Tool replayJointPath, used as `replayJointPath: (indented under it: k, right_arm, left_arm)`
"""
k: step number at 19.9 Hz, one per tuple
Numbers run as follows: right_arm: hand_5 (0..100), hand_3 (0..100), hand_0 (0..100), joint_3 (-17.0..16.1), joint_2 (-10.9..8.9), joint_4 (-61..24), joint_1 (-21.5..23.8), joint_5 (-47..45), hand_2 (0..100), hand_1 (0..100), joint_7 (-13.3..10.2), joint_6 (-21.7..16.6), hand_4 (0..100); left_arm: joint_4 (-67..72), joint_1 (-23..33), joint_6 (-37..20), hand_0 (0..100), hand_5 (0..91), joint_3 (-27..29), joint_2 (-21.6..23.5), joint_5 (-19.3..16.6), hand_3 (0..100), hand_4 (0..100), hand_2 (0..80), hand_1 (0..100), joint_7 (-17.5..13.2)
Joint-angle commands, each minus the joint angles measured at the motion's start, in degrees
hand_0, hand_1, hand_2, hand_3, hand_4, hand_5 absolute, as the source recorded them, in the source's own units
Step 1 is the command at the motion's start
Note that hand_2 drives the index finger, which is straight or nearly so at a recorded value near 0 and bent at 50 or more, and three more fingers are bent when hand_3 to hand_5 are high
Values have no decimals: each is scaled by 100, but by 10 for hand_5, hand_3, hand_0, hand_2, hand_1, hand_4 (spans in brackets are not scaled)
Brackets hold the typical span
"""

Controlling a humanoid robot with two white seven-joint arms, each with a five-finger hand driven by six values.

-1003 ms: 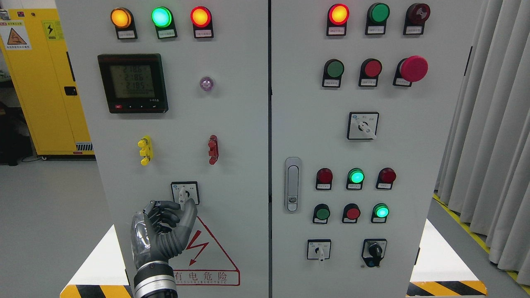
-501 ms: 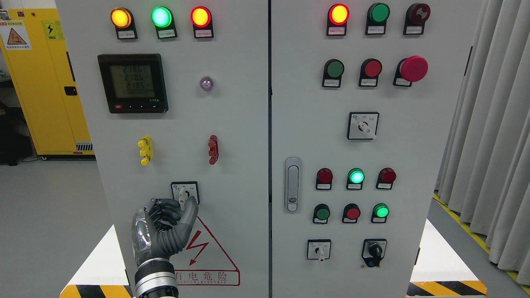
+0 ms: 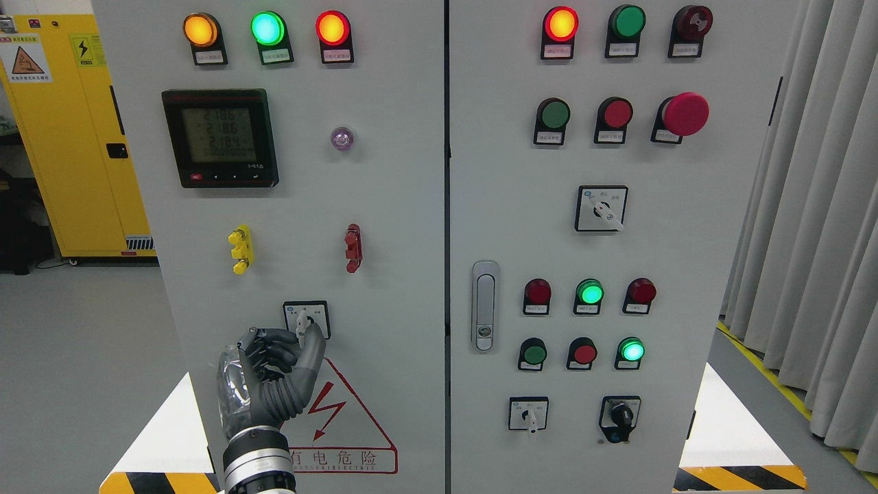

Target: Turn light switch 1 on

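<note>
A rotary selector switch [image 3: 306, 317] with a white lever pointing down sits low on the left door of the grey control cabinet [image 3: 384, 206]. My left hand [image 3: 302, 337], dark grey with a silver wrist cuff, reaches up from the bottom edge just below the switch. Its fingers [image 3: 274, 341] are curled at the lever's left and the thumb [image 3: 315, 339] stands at its right, pinching the lever. My right hand is out of the picture.
Above the switch are a yellow [image 3: 241, 248] and a red [image 3: 353, 247] handle, a meter [image 3: 221, 137] and lit lamps. The right door carries a latch [image 3: 485, 305], push buttons, a red mushroom button [image 3: 684, 114] and more selector switches [image 3: 528, 414]. Curtains hang at right, a yellow cabinet [image 3: 62, 137] at left.
My left hand has risen slightly and its thumb has closed in on the right side of the switch lever. The lever still points down.
</note>
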Motion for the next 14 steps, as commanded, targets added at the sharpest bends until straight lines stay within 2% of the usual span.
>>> replayJointPath:
  k: [1, 14]
  right_arm:
    - [0, 0, 0, 0, 0, 0, -1, -167, 40, 500, -4, 3, 0]
    - [0, 0, 0, 0, 0, 0, 8, -167, 40, 500, 4, 3, 0]
  left_arm:
    - [27, -8, 12, 335, 785, -43, -1, -5, 884, 848, 629, 737, -2]
    - [62, -43, 30, 354, 788, -70, -9, -48, 890, 851, 637, 728, -2]
